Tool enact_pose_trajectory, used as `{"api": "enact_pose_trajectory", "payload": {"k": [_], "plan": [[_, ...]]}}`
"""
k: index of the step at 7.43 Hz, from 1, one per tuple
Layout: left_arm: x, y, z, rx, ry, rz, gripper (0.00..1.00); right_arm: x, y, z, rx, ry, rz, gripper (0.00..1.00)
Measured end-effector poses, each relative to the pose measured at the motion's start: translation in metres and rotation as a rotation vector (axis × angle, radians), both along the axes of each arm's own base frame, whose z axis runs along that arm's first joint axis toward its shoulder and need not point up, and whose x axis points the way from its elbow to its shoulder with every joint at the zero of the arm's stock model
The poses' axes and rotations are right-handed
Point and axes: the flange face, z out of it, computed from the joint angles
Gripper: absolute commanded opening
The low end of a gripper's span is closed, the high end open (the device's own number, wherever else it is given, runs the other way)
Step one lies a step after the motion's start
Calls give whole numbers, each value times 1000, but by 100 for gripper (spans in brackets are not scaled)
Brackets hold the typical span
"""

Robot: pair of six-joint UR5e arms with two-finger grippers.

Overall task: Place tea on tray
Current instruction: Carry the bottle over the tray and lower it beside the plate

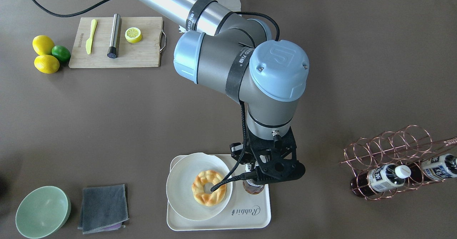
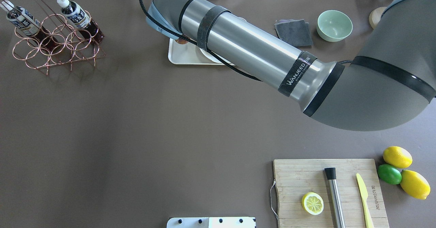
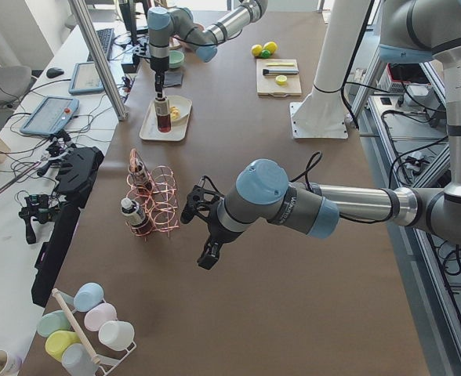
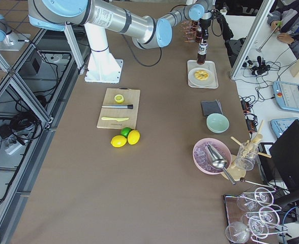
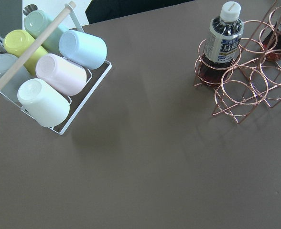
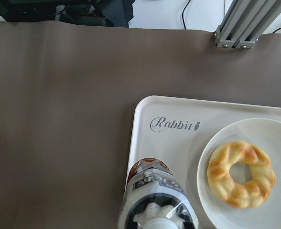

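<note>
1 tea bottle (image 6: 155, 191) stands upright over the bare strip of the cream "Rabbit" tray (image 6: 171, 145). It sits between the round white plate (image 6: 203, 160) and the tray's short rim, on the side towards the copper wire rack (image 1: 389, 149). Its long axis is vertical, with the white cap pointing straight up into the right gripper (image 1: 257, 176) and the dark base down. I cannot tell whether the base touches the tray yet.

The gripper sits directly above the cap, and its fingers are clamped on the bottle.

To finish well, I would keep the bottle plumb and lower it until the base rests flat inside the rim. Only then open, and lift straight up so the cap is not tugged sideways towards the ring-shaped pastry (image 6: 241, 174).

2 matching bottles stand in the rack. The left gripper (image 3: 205, 235) hangs near the rack, and it is open.
</note>
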Motion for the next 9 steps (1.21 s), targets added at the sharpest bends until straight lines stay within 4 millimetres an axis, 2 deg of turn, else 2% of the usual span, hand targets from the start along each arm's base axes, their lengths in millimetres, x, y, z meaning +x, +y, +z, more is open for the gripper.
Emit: {"api": "enact_pose_trajectory", "payload": {"k": [2, 3, 4, 5, 9], "plan": [[-5, 1, -5, 9, -3, -12, 97, -9, -4, 14, -5, 23, 15, 0], [-6, 1, -7, 13, -3, -15, 97, -16, -3, 20, -6, 31, 14, 43], [-7, 2, -9, 16, -4, -18, 97, -19, -1, 21, -5, 31, 12, 67], [-7, 4, -9, 17, -4, -20, 97, -20, 0, 19, -3, 29, 10, 99], [-12, 9, -9, 15, -3, -34, 97, -19, 2, 11, 11, 19, -3, 100]]}}
